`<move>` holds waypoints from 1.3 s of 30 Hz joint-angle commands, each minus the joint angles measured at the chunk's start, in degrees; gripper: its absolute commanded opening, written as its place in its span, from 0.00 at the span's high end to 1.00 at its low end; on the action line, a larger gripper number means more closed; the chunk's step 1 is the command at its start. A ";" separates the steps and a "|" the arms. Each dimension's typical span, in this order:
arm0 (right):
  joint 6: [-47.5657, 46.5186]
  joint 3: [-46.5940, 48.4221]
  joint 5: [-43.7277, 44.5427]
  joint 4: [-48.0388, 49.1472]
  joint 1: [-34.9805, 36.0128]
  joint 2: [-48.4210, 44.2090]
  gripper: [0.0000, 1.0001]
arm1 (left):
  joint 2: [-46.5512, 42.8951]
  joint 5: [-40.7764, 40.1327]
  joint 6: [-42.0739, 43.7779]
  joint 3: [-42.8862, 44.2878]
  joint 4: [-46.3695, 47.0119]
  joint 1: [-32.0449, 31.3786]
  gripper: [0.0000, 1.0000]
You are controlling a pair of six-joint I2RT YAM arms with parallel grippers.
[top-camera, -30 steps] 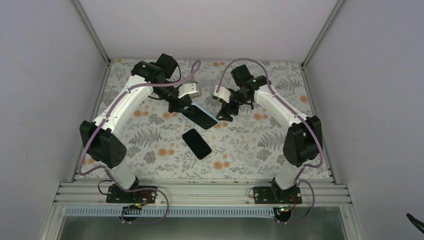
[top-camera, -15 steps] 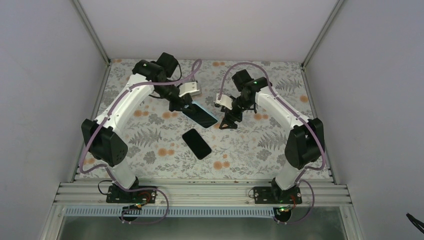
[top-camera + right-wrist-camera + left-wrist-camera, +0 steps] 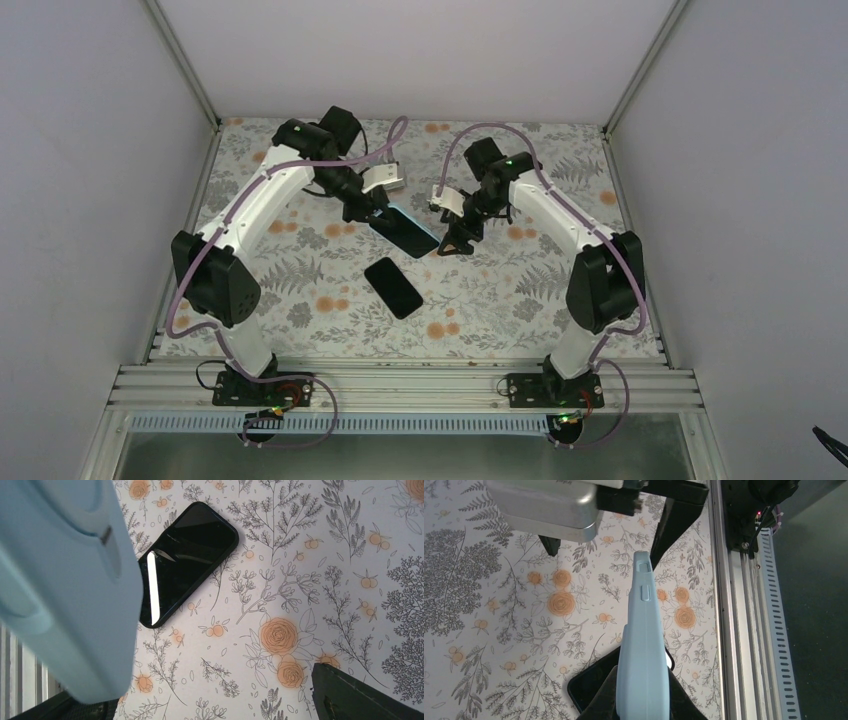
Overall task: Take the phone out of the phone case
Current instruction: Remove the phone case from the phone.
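Observation:
My left gripper [image 3: 376,214] is shut on the phone case [image 3: 407,231], a pale-blue shell held tilted above the table; from above its inner face looks dark. In the left wrist view the phone case [image 3: 644,640] stands edge-on between my fingers [image 3: 691,697]. The black phone [image 3: 393,287] lies flat on the floral table, apart from the case and nearer the arm bases; it also shows as the phone [image 3: 187,562] and the phone [image 3: 591,685]. My right gripper [image 3: 456,240] stands open just right of the case's free end, nothing between its fingers [image 3: 357,695]; the case [image 3: 65,580] fills that view's left.
The floral tabletop [image 3: 500,290] is walled by pale panels at the back and sides. An aluminium rail [image 3: 400,385] runs along the near edge by the arm bases. The right arm's silver wrist camera [image 3: 549,505] hangs close ahead of the case.
The right gripper has turned and dropped a little, staying beside the case's free end. The left gripper has nudged the case slightly to the right. The phone on the table has not moved.

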 commanded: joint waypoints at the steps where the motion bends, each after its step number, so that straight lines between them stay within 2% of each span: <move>1: -1.12 1.56 -0.45 1.41 -1.16 1.81 0.07 | -2.85 4.42 0.92 0.94 0.41 -0.59 0.98; 12: -1.29 11.41 -1.22 -0.38 -2.85 8.68 0.08 | -2.01 5.46 0.22 1.23 0.41 -3.13 0.98; 19: -0.98 14.44 2.34 2.44 -4.29 10.80 0.08 | -3.99 6.77 0.92 -0.46 0.34 -3.70 0.98; 27: 1.59 21.70 6.41 5.41 -9.16 15.91 0.09 | -8.95 8.75 2.05 -2.45 0.31 -3.82 0.98; 31: 2.50 19.56 7.24 7.79 -10.62 15.53 0.09 | -9.27 9.42 3.36 -2.11 0.37 -1.63 0.98; 34: 0.45 15.97 4.54 4.82 -11.15 12.91 0.09 | -7.34 7.32 3.27 -1.01 0.41 0.20 0.98; 39: -2.00 5.46 -0.88 3.80 -10.28 1.93 0.08 | -3.82 6.12 2.88 0.29 0.41 2.19 0.98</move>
